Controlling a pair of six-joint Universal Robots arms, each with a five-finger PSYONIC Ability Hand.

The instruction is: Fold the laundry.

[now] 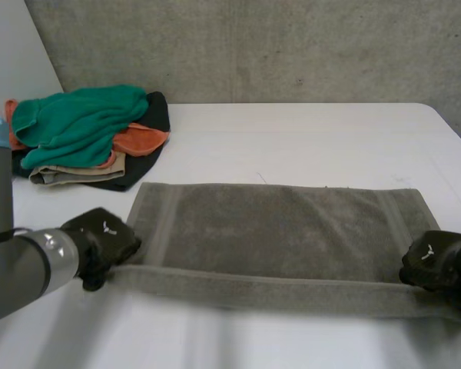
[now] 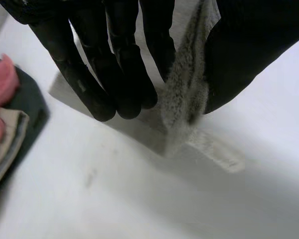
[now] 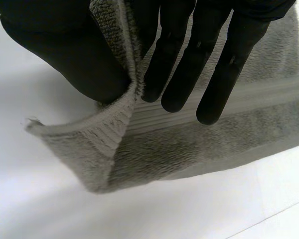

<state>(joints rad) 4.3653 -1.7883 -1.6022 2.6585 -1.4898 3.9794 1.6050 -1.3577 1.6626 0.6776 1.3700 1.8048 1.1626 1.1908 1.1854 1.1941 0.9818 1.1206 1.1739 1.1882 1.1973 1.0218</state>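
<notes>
Across the lower half of the head view, one grey towel [image 1: 276,231] lies flat on the white table [image 1: 307,138], its near long edge raised off the surface. Left hand [image 1: 104,238], lower left of frame, pinches the near-left corner between thumb and straight fingers [image 2: 114,84]. Right hand [image 1: 434,260], lower right, pinches the near-right corner the same way, cloth held at the thumb. Risks, as judged: both pinches look shallow, so either corner may slip and drop the edge. Unequal travel of the two hands would lay the fold skewed. Pull on the raised edge may drag the far edge and bunch it. The far-left corner sits just beside the laundry pile [image 1: 92,138], upper left, and may catch it. Count: one towel, two hands, one pile showing green, orange, beige and black cloths; pieces beneath cannot be counted.
</notes>
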